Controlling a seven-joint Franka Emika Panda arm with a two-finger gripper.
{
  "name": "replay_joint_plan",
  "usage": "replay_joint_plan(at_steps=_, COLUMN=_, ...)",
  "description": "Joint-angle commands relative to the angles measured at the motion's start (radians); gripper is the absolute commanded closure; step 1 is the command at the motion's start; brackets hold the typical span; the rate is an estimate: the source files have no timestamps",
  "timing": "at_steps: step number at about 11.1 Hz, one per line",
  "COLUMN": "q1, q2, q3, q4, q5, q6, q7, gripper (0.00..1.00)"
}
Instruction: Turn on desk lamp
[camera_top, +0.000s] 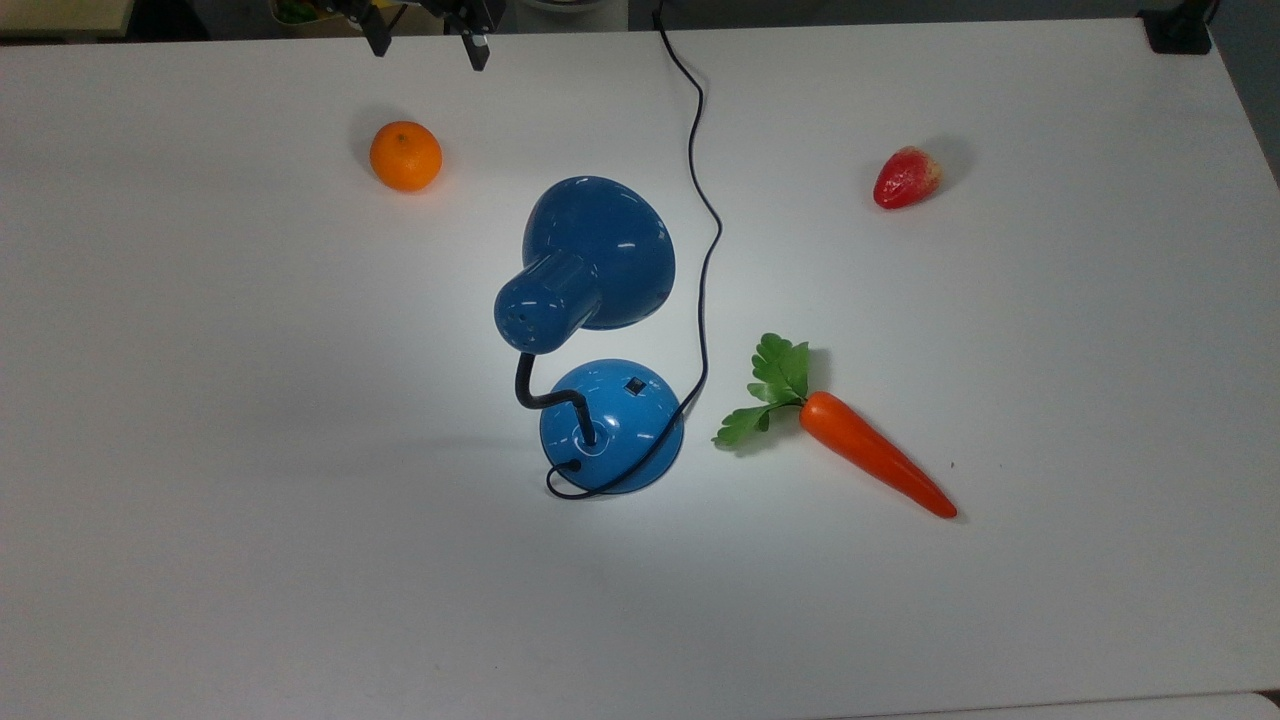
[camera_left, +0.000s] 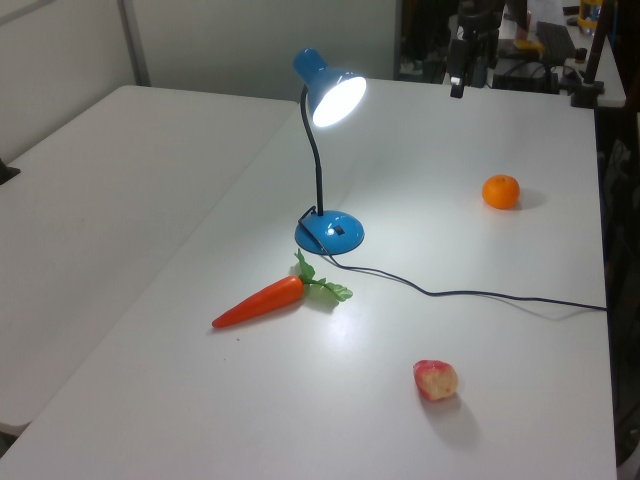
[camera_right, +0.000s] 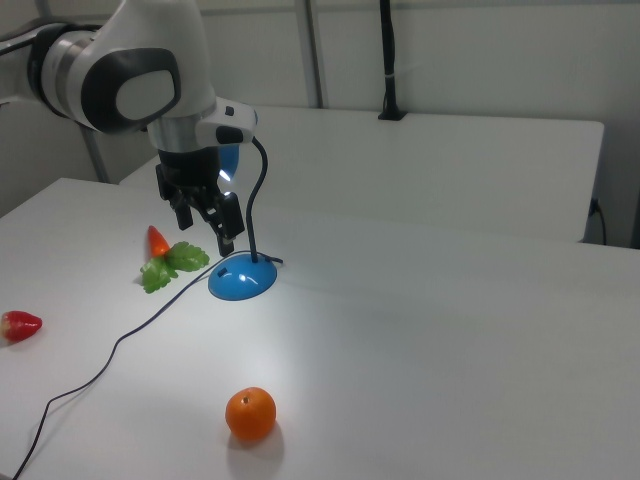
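fingers (camera_top: 427, 38) spread wide, empty, at table's (camera_top: 200, 560) far edge | desk lamp (camera_top: 598, 330) lit, mid-table

The arm (camera_right: 150, 85) hides the desk lamp (camera_right: 243, 280)'s shade in the right view.
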Motion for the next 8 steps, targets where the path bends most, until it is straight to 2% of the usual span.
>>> replay_joint_plan(at_steps=1, q1=-0.002, q2=0.009, q3=-0.003, q4=0.012, q5=-0.014, q6=-0.014, q7=-0.029, gripper=0.00)
replay_joint_plan(at_steps=8, q1=-0.036, q2=0.009, q3=-0.003, q4=0.046, q5=-0.030, q6=-0.048, q7=-0.027, gripper=0.00)
